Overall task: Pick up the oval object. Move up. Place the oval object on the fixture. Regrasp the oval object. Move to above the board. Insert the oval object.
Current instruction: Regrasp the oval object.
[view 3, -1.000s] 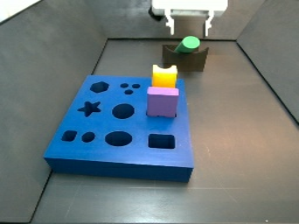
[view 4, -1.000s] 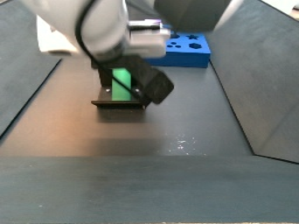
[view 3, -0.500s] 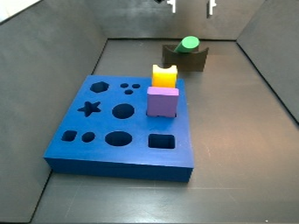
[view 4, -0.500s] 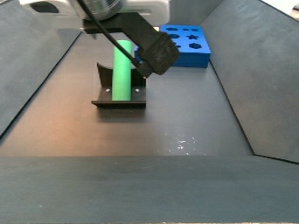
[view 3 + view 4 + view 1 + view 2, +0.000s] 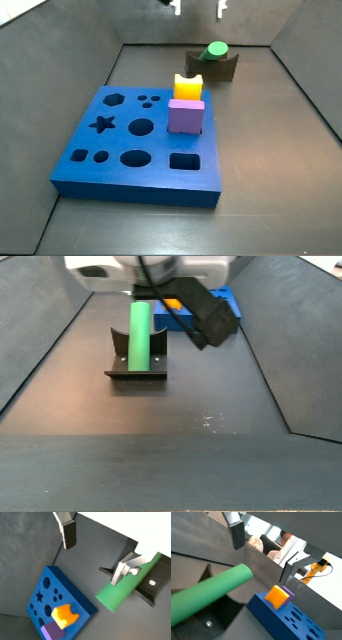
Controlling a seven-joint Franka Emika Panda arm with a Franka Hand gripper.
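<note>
The gripper (image 5: 100, 552) has been lifted clear since a second ago and is now seen only at the top edge of a side view, its fingers (image 5: 68, 534) apart and empty. The rod (image 5: 139, 332) is left resting in the fixture (image 5: 136, 371), upper left of a side view, so placement is judged done and the regrasp is next.

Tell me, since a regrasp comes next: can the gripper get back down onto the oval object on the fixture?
Probably yes. The gripper hangs open above the oval object, which leans on the fixture with nothing over it.
</note>
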